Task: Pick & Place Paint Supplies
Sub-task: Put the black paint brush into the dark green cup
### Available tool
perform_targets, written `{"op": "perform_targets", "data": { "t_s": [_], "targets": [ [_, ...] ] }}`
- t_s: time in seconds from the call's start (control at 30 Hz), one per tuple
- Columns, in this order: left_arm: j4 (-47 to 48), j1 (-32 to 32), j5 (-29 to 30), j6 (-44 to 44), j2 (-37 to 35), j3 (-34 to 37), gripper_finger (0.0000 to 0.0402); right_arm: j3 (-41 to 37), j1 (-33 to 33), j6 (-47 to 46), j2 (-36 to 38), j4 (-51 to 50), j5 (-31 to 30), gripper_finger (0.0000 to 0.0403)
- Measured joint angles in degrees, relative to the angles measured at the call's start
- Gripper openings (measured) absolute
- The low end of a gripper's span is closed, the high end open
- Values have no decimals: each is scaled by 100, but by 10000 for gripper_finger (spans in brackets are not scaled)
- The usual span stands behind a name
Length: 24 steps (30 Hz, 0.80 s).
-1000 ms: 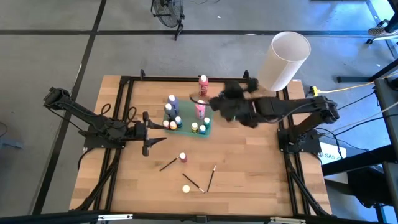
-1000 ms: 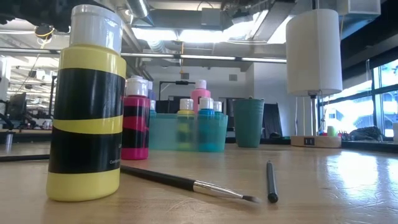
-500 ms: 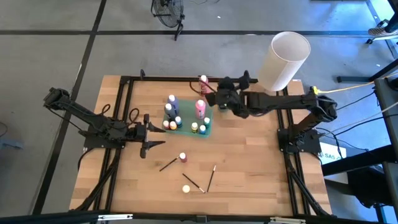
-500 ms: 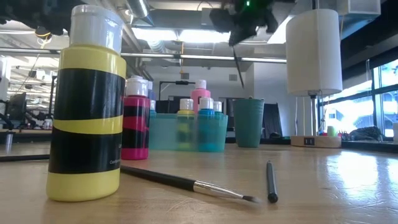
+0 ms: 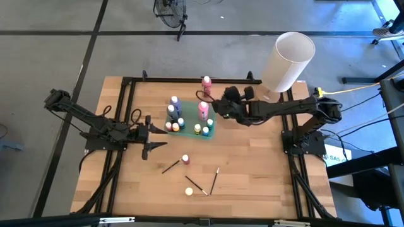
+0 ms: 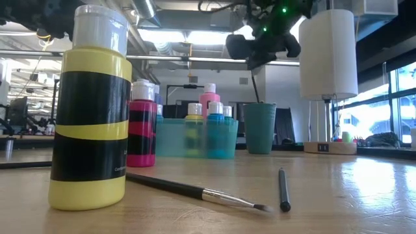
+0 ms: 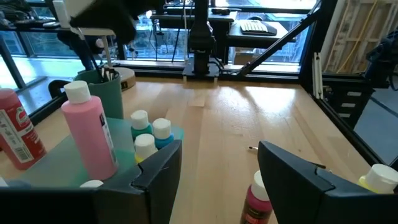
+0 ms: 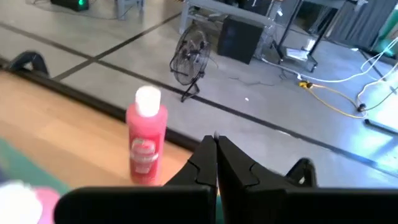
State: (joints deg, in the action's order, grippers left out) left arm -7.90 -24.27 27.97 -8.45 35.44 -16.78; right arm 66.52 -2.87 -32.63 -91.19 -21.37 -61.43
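The right gripper (image 5: 218,104) hangs above the far right corner of the teal tray (image 5: 210,133), its fingers (image 8: 211,163) pressed together on a thin dark-handled brush (image 6: 253,83) that hangs straight down from them in the low view, its lower end inside the teal cup (image 6: 260,128). In the left wrist view that cup (image 7: 99,93) stands at the tray's far end with dark handles sticking up out of it. The tray holds several white-capped bottles, among them a tall pink bottle (image 5: 203,110), a purple bottle (image 5: 175,101) and small yellow (image 5: 197,128) and teal ones (image 5: 206,131). A red bottle (image 5: 206,82) stands apart from the tray near the far edge of the table (image 5: 252,164). The left gripper (image 5: 158,133) is held well above the table just left of the tray, fingers (image 7: 158,174) apart with nothing between them. On the near half of the table a small red-and-black bottle (image 5: 185,159) stands beside a brush (image 5: 170,166), and a yellow bottle (image 5: 189,190) stands next to two more brushes (image 5: 196,185) (image 5: 214,180). The big white cylinder (image 5: 288,61) stands at the far right corner.
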Motion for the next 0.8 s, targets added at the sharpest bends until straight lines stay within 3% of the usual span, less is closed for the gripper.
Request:
{"op": "perform_targets", "data": {
  "t_s": [0.23, 0.43, 0.8],
  "targets": [
    [0, 2, 7, -137, 0, 0, 207, -223, -4, -360, -3, -22, 25, 0],
    [0, 0, 7, -145, 0, 0, 207, -223, -125, -358, -3, -14, 490, 3],
    [0, 0, 5, -142, 0, 0, 207, -223, -229, -423, -3, -34, 842, 50]
  ]
}}
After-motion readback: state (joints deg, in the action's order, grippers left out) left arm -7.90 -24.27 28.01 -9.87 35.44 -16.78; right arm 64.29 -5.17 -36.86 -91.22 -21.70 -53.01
